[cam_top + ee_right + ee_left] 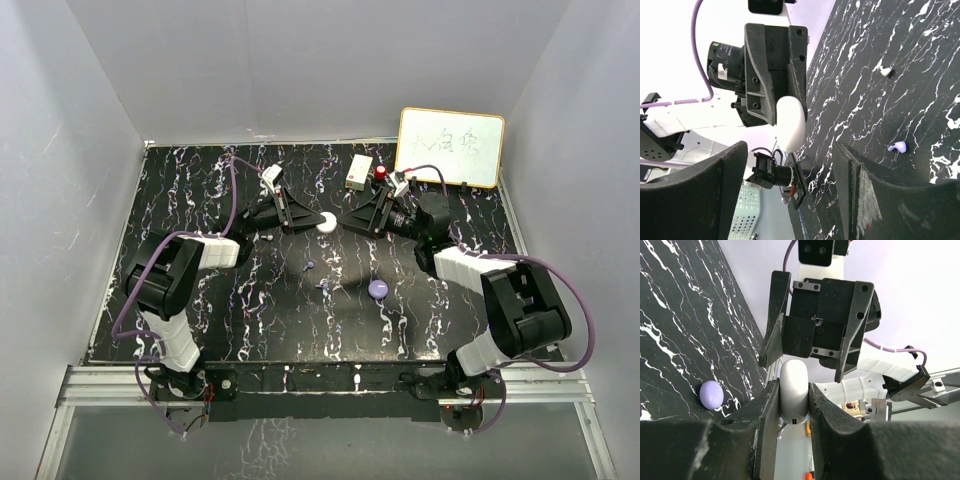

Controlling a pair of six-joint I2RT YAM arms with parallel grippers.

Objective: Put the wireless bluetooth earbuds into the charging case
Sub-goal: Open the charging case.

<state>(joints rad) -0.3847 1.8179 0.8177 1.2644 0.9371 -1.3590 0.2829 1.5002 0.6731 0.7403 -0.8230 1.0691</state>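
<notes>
Top view looks down from above the near edge over the whole desk (250, 320). Close wrist views face each other across the white case (326, 224).

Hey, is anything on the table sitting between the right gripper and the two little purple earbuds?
Nothing visible does. The earbuds lie apart on the bare marbled table, nearer the robot than the right gripper, which is open beside the white puck clamped in the left gripper. The lilac puck sits off to the side.
</notes>
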